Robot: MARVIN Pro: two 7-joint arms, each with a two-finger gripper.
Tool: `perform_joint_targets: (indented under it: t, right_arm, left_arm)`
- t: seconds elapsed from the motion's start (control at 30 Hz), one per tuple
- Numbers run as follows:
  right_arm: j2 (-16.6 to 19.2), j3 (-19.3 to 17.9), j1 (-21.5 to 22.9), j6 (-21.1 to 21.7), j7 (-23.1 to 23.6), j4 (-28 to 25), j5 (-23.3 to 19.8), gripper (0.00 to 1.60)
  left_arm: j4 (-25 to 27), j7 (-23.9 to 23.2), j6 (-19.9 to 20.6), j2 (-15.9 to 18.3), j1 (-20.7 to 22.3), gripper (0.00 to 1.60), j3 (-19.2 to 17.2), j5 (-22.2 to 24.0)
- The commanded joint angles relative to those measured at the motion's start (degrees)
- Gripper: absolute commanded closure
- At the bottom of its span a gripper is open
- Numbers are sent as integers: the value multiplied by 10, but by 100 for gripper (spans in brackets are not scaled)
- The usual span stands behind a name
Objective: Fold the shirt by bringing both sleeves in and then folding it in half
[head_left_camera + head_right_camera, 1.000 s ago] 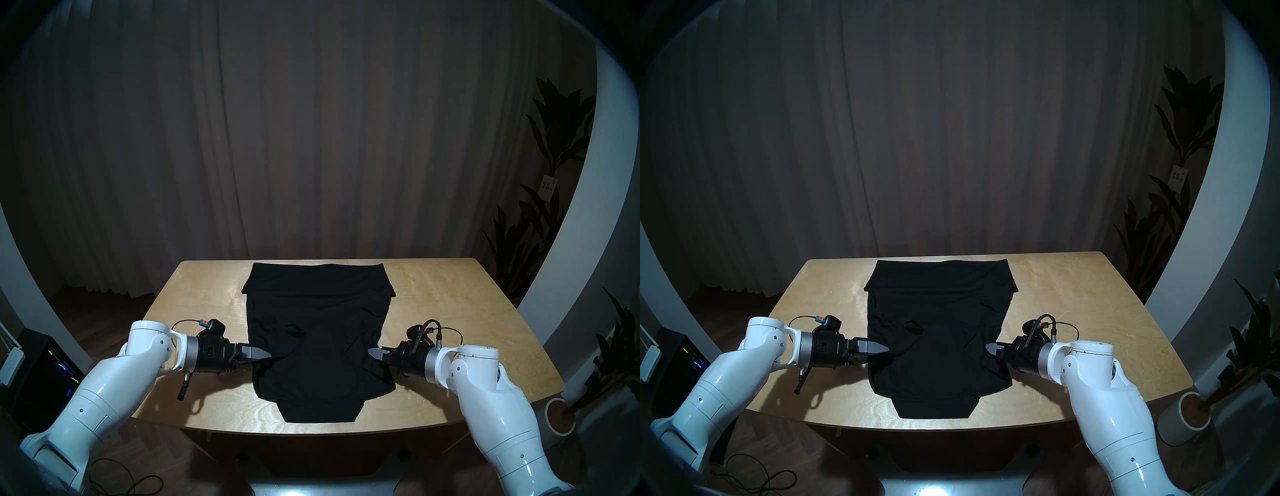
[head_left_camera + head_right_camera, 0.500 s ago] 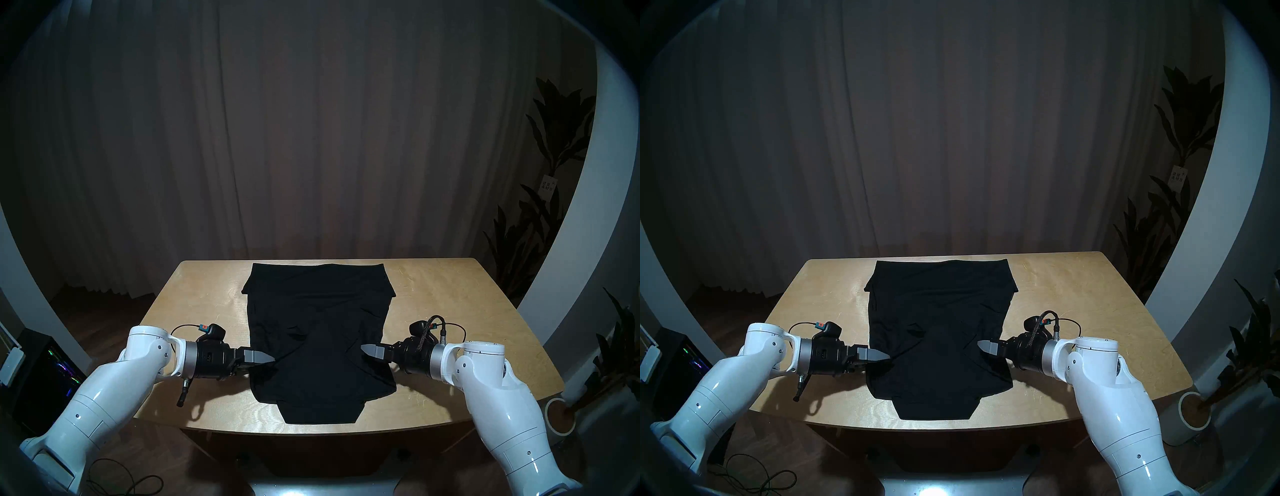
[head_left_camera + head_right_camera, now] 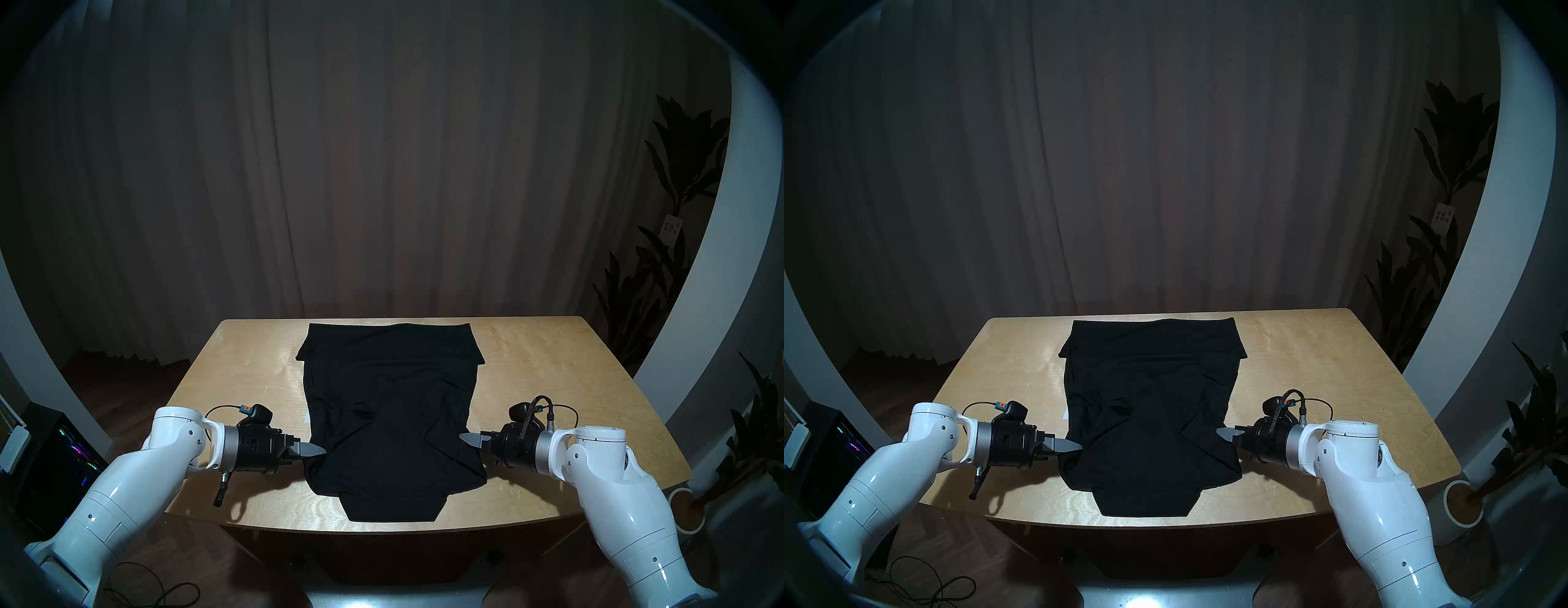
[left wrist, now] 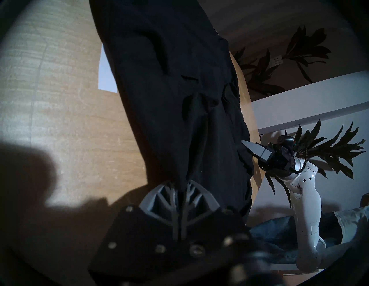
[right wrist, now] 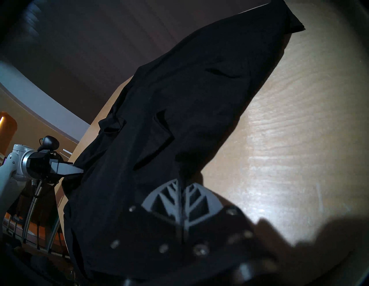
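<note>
Left hand (image 3: 316,450) is pinched tight on the shirt's (image 3: 390,407) left edge, fingers together with black cloth caught between them, clear in the left wrist view. Right hand (image 3: 466,438) mirrors it on the opposite edge, fingers pressed together on a fold of fabric. Both grips sit on the near half of the shirt, which lies flat down the middle of the bench (image 3: 551,373), its far hem close to the back edge.

The sleeves (image 3: 360,405) look already brought in, lying as flaps across the body, so this reads as the start of the half fold. Next move calls for both hands lifting together, level, and carrying the near half toward the far hem without letting the tucked flaps slide out. An uneven lift would skew the crease.

A small white tag (image 4: 105,71) peeks from under the left edge. The bench is pale wood, otherwise bare. Behind, a dark curtain (image 3: 382,170); leafy plants (image 3: 679,178) stand at the right, a lit computer case (image 3: 63,458) on the floor at left.
</note>
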State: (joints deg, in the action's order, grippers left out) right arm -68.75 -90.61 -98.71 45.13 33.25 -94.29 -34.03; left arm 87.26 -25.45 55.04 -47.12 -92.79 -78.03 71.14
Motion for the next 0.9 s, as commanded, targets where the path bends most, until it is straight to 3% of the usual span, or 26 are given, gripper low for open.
perform_joint_targets:
  t: [0.0,0.2,0.87]
  right_arm:
    - [-1,-26,-1,-9,34,-28,-33,160]
    - [6,-59,-10,-18,69,-43,-61,160]
    - [30,-123,-53,-46,193,-58,-114,160]
  left_arm:
    - [10,8,0,3,-12,160,-21,24]
    - [38,7,0,13,-27,160,-44,48]
    - [135,49,0,35,-143,160,-129,139]
